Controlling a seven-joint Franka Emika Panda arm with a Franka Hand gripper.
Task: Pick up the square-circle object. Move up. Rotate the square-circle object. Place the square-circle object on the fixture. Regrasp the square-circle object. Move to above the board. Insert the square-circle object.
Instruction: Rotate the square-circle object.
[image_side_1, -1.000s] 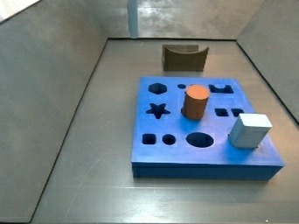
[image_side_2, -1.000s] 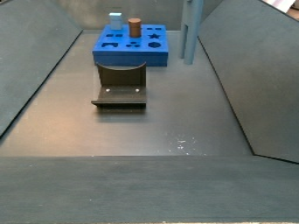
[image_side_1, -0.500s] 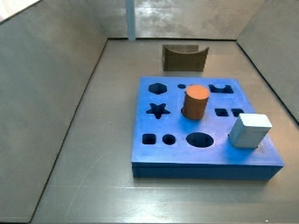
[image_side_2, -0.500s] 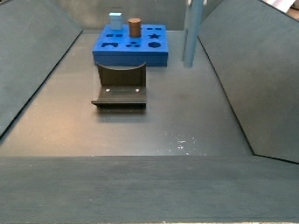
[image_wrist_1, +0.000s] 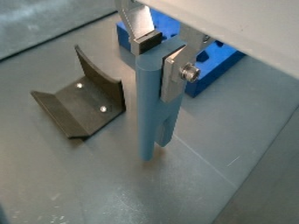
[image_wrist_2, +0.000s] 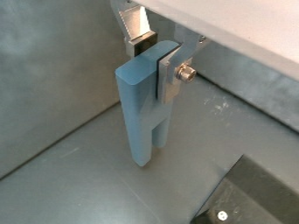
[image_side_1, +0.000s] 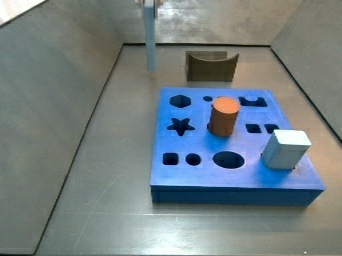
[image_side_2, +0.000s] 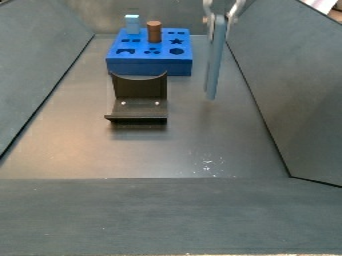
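Note:
My gripper (image_wrist_1: 158, 57) is shut on the top end of the square-circle object (image_wrist_1: 153, 109), a slim pale blue-grey peg hanging upright. In a wrist view the flat silver fingers (image_wrist_2: 177, 72) clamp the square-circle object (image_wrist_2: 145, 118) from both sides. In both side views the peg (image_side_1: 148, 32) (image_side_2: 211, 58) hangs beside the fixture (image_side_1: 210, 66) (image_side_2: 138, 100), apart from it, with its lower end near the floor. The dark fixture (image_wrist_1: 77, 101) is bare. The blue board (image_side_1: 201, 165) (image_side_2: 147, 62) lies beyond the fixture.
An orange cylinder (image_side_1: 223, 116) and a stout pale cube (image_side_1: 285, 149) stand on the board. Grey sloping walls (image_side_2: 287, 90) enclose the floor on all sides. The board's edge (image_wrist_1: 212, 63) shows behind the peg in a wrist view.
The gripper has come down with the peg: it now reaches lower in both side views. Fixture and board have not moved.

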